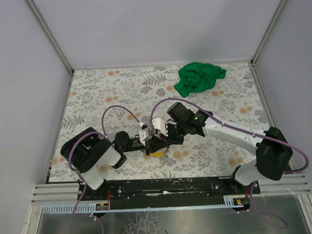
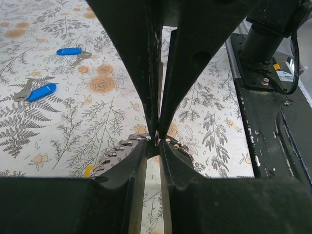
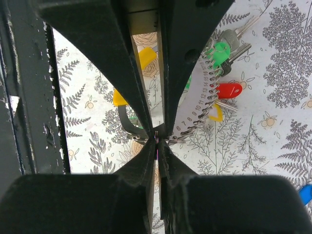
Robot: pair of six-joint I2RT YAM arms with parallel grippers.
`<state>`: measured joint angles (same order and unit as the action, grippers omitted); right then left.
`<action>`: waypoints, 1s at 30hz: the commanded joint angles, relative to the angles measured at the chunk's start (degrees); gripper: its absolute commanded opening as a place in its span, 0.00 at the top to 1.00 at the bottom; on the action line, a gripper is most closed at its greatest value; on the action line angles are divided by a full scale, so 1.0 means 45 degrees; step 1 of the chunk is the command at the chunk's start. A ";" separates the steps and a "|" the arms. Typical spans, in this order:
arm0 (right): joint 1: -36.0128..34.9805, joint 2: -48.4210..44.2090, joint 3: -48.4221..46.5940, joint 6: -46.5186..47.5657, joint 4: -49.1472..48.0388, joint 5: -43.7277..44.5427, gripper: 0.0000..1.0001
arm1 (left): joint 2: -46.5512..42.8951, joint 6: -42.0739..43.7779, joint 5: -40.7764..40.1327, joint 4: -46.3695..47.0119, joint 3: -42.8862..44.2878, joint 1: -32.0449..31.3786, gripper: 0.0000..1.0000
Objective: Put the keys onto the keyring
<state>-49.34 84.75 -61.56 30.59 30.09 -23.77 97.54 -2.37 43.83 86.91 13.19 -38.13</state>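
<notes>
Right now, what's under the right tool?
The keyring, pinched in the shut right tool, with a green key, red key and yellow key beside it. The tool covers the ring's middle; anything there is hidden.

green cloth crumpled in a heap at 1 o'clock on the bench, close to the far edge. bench top is a grey fern print with orange blooms. plain pale walls at 9, 12 and 3 o'clock
</notes>
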 commanded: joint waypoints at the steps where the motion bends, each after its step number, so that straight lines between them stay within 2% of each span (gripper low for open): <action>1: 0.0057 0.0099 -0.0651 -0.0001 -0.0401 -0.0780 0.90 | 0.0179 -0.0334 0.0681 0.1039 0.0410 0.0094 0.85; 8: 0.0059 0.0071 -0.0685 -0.0196 -0.0478 -0.0688 0.86 | 0.0034 -0.0403 0.0461 0.1078 0.0315 0.0094 1.00; 13: 0.0069 -0.1222 0.0056 -0.0806 -0.1518 0.0054 0.75 | -0.0301 -0.0179 -0.0510 0.1123 -0.0070 0.0178 1.00; 17: 0.0267 -0.2777 0.1519 -0.1721 -0.3295 0.0699 0.70 | -0.0608 -0.0214 -0.1288 0.1135 -0.0305 0.0248 1.00; 22: 0.0755 -0.4457 0.3704 -0.2563 -0.5907 0.0575 0.67 | -0.0835 -0.0386 -0.1579 0.1135 -0.0422 0.0299 1.00; 30: 0.0939 -0.5944 0.7460 -0.2649 -1.1027 0.0323 0.65 | -0.1666 -0.0431 -0.1806 0.1141 -0.0788 0.0388 1.00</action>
<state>-45.95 60.95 -33.69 19.59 -2.66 -21.34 92.51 -4.29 37.19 86.96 10.72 -36.88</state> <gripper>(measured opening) 0.338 0.009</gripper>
